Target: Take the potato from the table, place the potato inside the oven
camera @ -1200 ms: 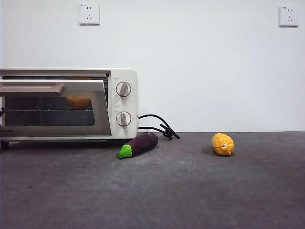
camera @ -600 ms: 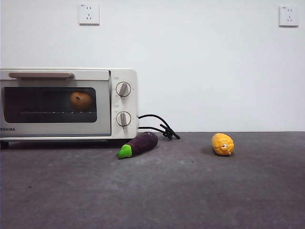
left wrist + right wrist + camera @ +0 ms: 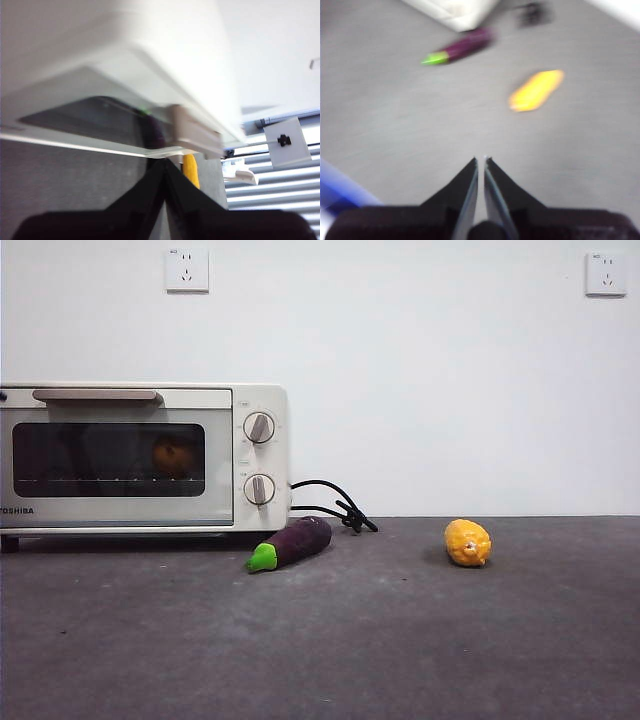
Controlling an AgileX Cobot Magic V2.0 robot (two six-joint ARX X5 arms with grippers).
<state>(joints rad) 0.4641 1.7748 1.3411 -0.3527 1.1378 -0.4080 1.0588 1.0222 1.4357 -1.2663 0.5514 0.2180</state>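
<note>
The cream-white oven [image 3: 140, 455] stands at the left on the table [image 3: 380, 640] with its glass door shut. The orange-tan potato [image 3: 173, 456] lies inside on the rack, dim behind the glass. In the blurred left wrist view my left gripper [image 3: 165, 161] is shut on nothing, its tips just off the end of the beige handle [image 3: 197, 137] on the oven [image 3: 150, 45] door. My right gripper [image 3: 481, 159] is shut and empty, high above the table [image 3: 395, 115]. Only the tip of my left gripper shows in the front view.
A purple eggplant [image 3: 291, 542] with a green cap lies in front of the oven's right corner, the black cord [image 3: 335, 505] behind it. A yellow lemon-like fruit [image 3: 467, 542] sits to the right. The right wrist view shows the eggplant [image 3: 460, 47] and the fruit [image 3: 536, 90].
The oven door, half open a second ago, has swung up and is shut. The potato has stayed inside on the rack.
</note>
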